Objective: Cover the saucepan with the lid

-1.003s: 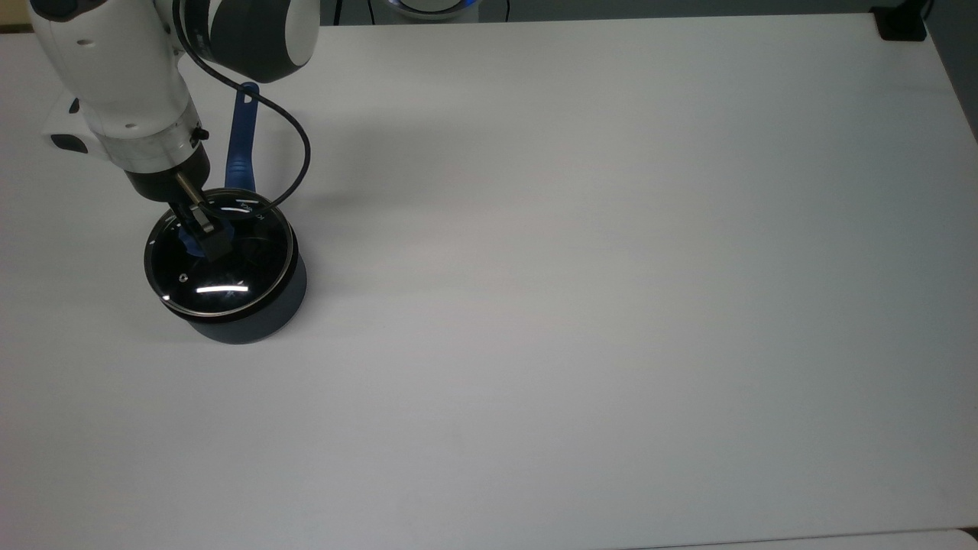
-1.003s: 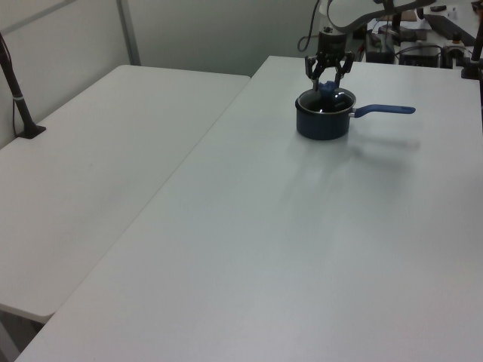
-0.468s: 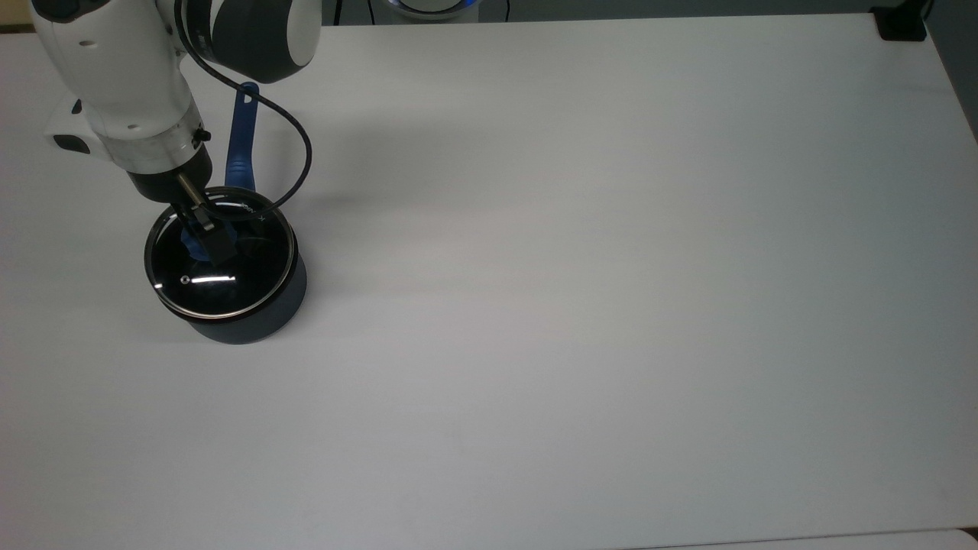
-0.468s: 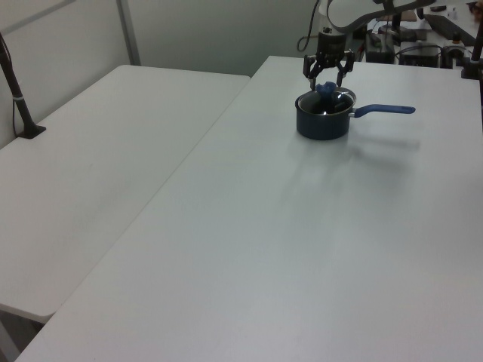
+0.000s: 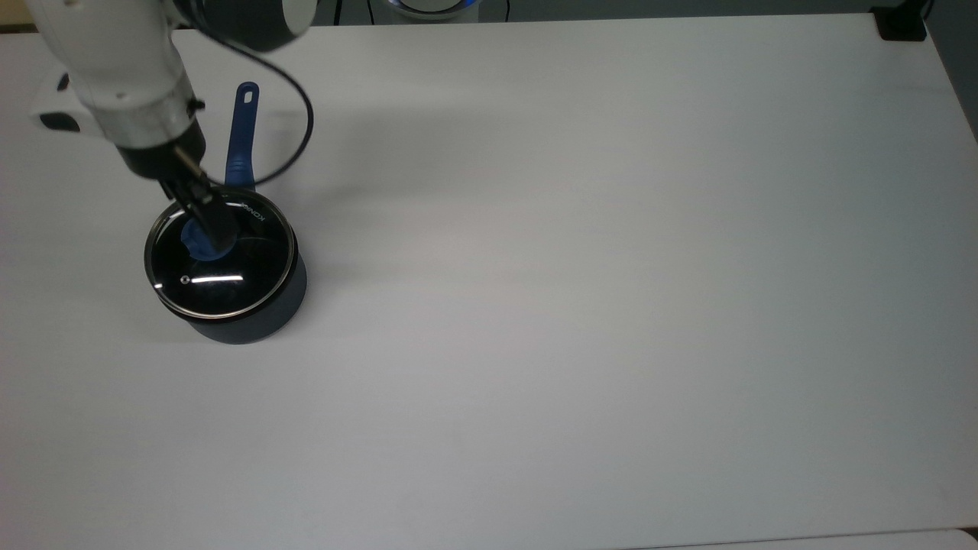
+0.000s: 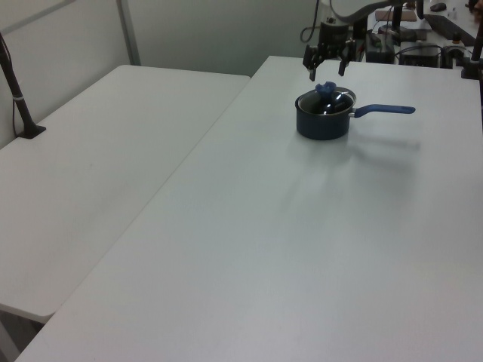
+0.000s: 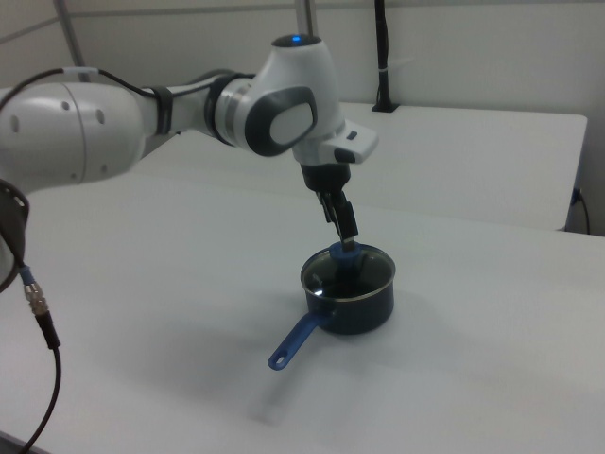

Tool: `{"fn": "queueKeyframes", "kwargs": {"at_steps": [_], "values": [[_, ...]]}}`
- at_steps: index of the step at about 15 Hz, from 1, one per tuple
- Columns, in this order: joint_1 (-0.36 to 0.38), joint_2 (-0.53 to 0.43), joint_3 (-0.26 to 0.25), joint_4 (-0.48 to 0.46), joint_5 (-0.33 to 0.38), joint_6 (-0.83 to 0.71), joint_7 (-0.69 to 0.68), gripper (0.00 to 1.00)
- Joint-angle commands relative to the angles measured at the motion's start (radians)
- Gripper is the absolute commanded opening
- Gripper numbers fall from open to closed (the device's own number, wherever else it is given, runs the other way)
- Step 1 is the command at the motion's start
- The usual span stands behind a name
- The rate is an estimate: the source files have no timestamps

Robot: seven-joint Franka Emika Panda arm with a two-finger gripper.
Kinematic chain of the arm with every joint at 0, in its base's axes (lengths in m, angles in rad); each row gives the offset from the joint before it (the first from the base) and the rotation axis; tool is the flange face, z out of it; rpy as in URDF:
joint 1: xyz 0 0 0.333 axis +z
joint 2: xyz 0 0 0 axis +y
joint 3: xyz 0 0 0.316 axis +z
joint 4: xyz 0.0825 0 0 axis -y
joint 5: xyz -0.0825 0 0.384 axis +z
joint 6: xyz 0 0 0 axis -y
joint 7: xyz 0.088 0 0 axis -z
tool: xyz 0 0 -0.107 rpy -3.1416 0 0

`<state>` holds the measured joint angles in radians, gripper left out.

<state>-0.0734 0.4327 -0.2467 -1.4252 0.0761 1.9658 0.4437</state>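
Note:
The dark saucepan (image 5: 256, 317) stands at the top view's left, its blue handle (image 5: 242, 137) pointing toward the far edge. The glass lid (image 5: 229, 267) lies flat on the pan's rim, with its blue knob (image 5: 197, 243) at the centre. My gripper (image 5: 206, 220) hangs just above the knob, open and holding nothing. In the left view the gripper (image 6: 327, 69) is clear of the knob (image 6: 326, 88), above the lid (image 6: 335, 98) and saucepan (image 6: 323, 124). The right view shows the gripper (image 7: 348, 238) over the lid (image 7: 342, 276), saucepan (image 7: 364, 310) and handle (image 7: 295, 342).
The white table (image 5: 611, 267) stretches wide to the top view's right. A black clamp (image 5: 901, 23) sits at its far right corner. The arm's black cable (image 5: 306, 137) loops beside the handle. In the left view a second table (image 6: 98, 151) and a black post (image 6: 16, 94) stand at left.
The gripper let go of the knob and rose straight up with its fingers apart. The lid went from slightly tilted to lying level on the saucepan.

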Motion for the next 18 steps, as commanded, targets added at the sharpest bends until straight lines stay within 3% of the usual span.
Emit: {"fn": "queueKeyframes", "kwargs": {"at_steps": [1, 5, 7, 11, 18], "values": [[0.009, -0.124, 0.004, -0.035, 0.008, -0.151, -0.276, 1.00], [0.011, -0.242, 0.004, -0.038, -0.005, -0.260, -0.450, 1.00], [0.023, -0.270, 0.004, -0.040, -0.071, -0.257, -0.476, 1.00], [0.141, -0.373, 0.004, -0.182, -0.102, -0.311, -0.482, 1.00], [0.161, -0.419, 0.026, -0.184, -0.091, -0.406, -0.488, 1.00]]}}
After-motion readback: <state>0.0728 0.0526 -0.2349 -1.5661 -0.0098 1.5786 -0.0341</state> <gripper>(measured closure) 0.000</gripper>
